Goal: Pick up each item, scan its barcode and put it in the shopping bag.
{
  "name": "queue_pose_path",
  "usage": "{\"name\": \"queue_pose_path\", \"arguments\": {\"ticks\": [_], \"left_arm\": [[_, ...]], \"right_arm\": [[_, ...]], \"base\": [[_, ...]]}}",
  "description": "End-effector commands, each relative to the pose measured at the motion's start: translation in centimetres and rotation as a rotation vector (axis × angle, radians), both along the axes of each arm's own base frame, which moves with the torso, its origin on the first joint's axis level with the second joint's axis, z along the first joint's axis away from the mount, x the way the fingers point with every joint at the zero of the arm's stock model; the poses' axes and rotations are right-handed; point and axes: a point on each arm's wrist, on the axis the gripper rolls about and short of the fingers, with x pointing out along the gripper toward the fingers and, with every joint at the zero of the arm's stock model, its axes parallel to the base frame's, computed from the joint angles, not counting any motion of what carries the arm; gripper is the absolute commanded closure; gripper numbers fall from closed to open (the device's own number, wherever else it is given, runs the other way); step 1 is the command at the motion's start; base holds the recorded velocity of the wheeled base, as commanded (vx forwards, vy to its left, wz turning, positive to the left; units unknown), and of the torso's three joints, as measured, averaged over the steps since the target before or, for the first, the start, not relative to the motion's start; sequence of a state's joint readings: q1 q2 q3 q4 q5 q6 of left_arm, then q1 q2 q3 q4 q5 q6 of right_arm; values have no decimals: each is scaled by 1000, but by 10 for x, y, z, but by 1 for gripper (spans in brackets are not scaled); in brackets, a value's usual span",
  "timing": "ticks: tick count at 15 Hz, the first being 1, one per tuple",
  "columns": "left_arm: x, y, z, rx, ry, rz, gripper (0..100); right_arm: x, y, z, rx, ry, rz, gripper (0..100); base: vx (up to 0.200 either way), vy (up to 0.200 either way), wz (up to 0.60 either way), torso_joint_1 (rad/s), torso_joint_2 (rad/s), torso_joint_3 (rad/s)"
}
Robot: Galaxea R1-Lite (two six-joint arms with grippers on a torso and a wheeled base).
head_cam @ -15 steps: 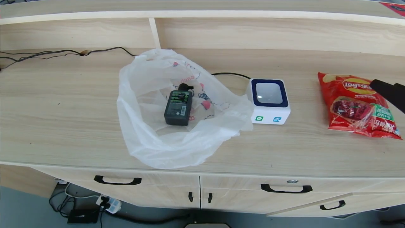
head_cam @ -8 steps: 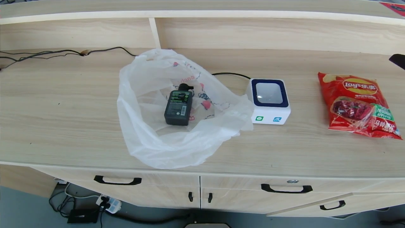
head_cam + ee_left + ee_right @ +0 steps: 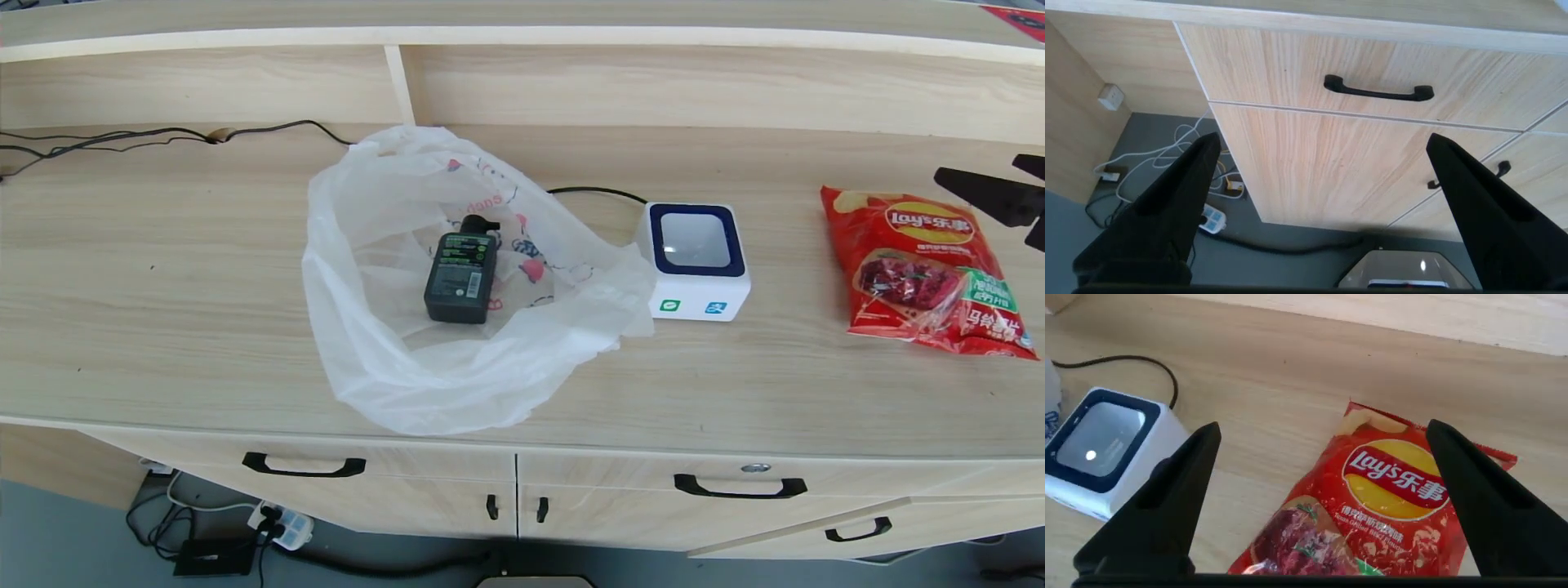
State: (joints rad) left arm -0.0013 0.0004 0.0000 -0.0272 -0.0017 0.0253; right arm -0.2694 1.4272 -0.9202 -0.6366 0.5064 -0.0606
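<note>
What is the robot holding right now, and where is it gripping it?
Nothing. The right gripper hangs open near the chip bag; the left gripper is open too, empty.

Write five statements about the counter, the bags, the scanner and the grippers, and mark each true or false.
1. The bottle lies inside the shopping bag. True.
2. The chip bag is in the shopping bag. False: it lies on the counter, to the right of the scanner.
3. The right gripper is open and holds nothing. True.
4. The scanner stands to the left of the shopping bag. False: it stands to the bag's right, between it and the chip bag.
5. The left gripper is shut on the bottle. False: it is open and empty, low in front of the drawers.
</note>
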Motion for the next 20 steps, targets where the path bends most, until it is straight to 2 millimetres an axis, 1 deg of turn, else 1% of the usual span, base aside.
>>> {"name": "queue_pose_path", "arguments": {"ticks": [1,4,6,8,9,11,13,15,19,20], "left_arm": [[0,0,0,-1,-1,0,0],[0,0,0,25,1,1,0],[0,0,0,28,2,1,0],[0,0,0,28,2,1,0],[0,0,0,28,2,1,0],[0,0,0,28,1,1,0],[0,0,0,28,1,1,0],[0,0,0,27,1,1,0],[0,0,0,33,-1,2,0],[0,0,0,31,1,1,0]], "right_arm": [[49,-18,-6,-32,73,-14,0],[46,-24,8,-73,252,-52,0],[48,-24,12,-69,306,-69,0],[52,-27,9,-89,339,-98,0],[50,-27,9,-89,354,-111,0],[35,-21,11,-83,403,-125,0],[33,-21,9,-81,419,-129,0],[24,-18,9,-76,446,-131,0],[15,-13,0,-50,513,-169,0],[11,-13,-6,-44,533,-173,0]], "base": [[0,0,0,0,0,0],[0,0,0,0,0,0],[0,0,0,0,0,0],[0,0,0,0,0,0],[0,0,0,0,0,0],[0,0,0,0,0,0],[0,0,0,0,0,0],[0,0,0,0,0,0],[0,0,0,0,0,0],[0,0,0,0,0,0]]}}
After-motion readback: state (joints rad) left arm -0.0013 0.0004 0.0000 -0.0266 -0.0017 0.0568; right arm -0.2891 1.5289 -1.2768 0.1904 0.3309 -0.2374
